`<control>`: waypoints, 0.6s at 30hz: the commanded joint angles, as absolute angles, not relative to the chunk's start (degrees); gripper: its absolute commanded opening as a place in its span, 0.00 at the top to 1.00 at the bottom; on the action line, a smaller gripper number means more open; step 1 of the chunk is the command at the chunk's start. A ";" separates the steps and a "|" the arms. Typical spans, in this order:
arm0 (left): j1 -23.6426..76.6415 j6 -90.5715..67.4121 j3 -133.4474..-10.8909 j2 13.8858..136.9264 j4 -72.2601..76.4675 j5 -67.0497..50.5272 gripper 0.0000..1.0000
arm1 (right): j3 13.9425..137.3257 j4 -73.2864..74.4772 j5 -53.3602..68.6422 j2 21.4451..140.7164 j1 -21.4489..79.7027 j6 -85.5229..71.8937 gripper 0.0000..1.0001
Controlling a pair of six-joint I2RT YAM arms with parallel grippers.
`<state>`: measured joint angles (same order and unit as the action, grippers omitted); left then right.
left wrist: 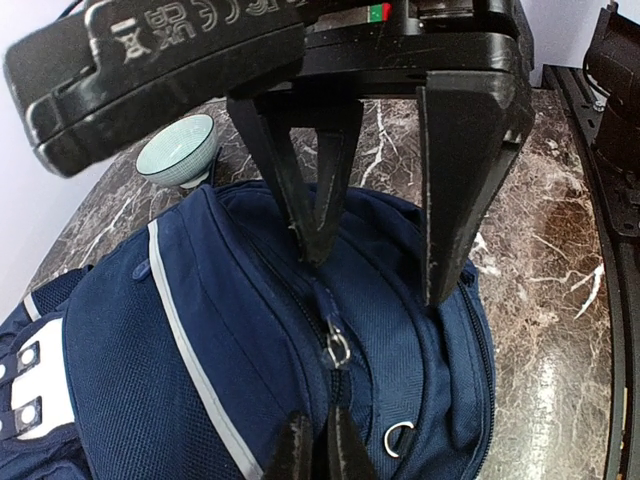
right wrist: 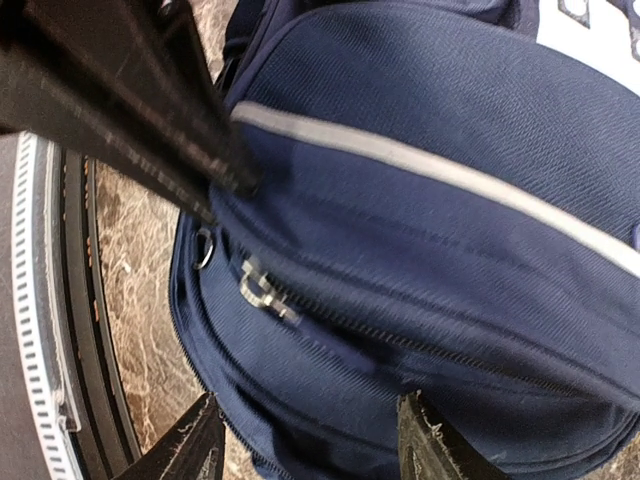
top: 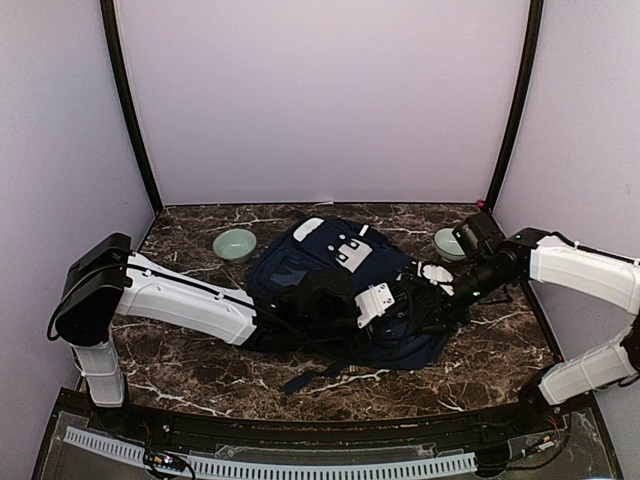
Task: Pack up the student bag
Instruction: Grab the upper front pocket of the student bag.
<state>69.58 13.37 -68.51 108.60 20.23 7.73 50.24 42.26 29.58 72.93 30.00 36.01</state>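
- Right gripper (left wrist: 378, 275) is looming closest in the left wrist view, jaws standing part open, tips hanging just above the zip pull (left wrist: 337, 348) on the student bag (top: 320, 250).
- Right gripper (top: 421, 317) is sitting low over the bag's near side. Both fingertips are showing in its own view, so I can tell its jaws are standing part open.
- Risk, as I am reading it: the pull is small and lying in a fold, so the fingers could be closing on cloth instead and bunching it.
- Risk: both wrists are crowding the same patch of fabric, so one reaching further could be knocking the other.
- Risk: the bag is soft and looks unpinned, so a tug along the zip could be dragging it over the marble table (top: 180, 370) toward the pale green bowl (top: 235, 245).
- The loose strap (top: 315, 378) is trailing toward the near edge, inviting a snag.
- The bag is lying flat mid-table between the arms, navy, white stripes and slotted patch (top: 352, 252) facing up, zips looking shut.
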 commanded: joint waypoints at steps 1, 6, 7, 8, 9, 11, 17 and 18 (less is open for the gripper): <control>68.59 11.25 -68.10 105.92 25.26 8.69 1.00 | 50.81 37.41 31.11 74.29 30.36 33.66 0.41; 68.64 11.08 -68.29 105.99 25.55 8.91 1.00 | 52.13 36.65 33.92 77.43 30.62 33.53 0.41; 68.64 11.07 -68.41 106.00 25.50 9.08 1.00 | 52.38 36.80 34.49 78.20 30.79 33.65 0.41; 68.64 11.07 -68.50 106.00 25.42 9.21 1.00 | 52.65 36.94 34.97 78.55 31.03 33.64 0.42; 68.62 11.09 -68.61 106.07 25.33 9.30 1.00 | 52.79 36.95 35.47 78.85 31.21 33.67 0.43; 68.63 11.00 -68.72 106.13 25.19 9.36 1.00 | 53.11 36.97 36.37 79.03 31.64 33.58 0.46; 68.62 10.54 -69.48 106.74 24.96 9.61 1.00 | 54.19 36.36 37.01 79.65 33.42 32.44 0.56; 68.60 10.55 -69.64 106.78 24.96 9.66 1.00 | 54.22 36.21 36.72 79.90 33.56 32.25 0.57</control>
<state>69.54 12.12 -68.38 108.60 20.53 7.70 52.45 38.20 34.15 78.96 32.03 33.15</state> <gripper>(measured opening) 0.036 0.449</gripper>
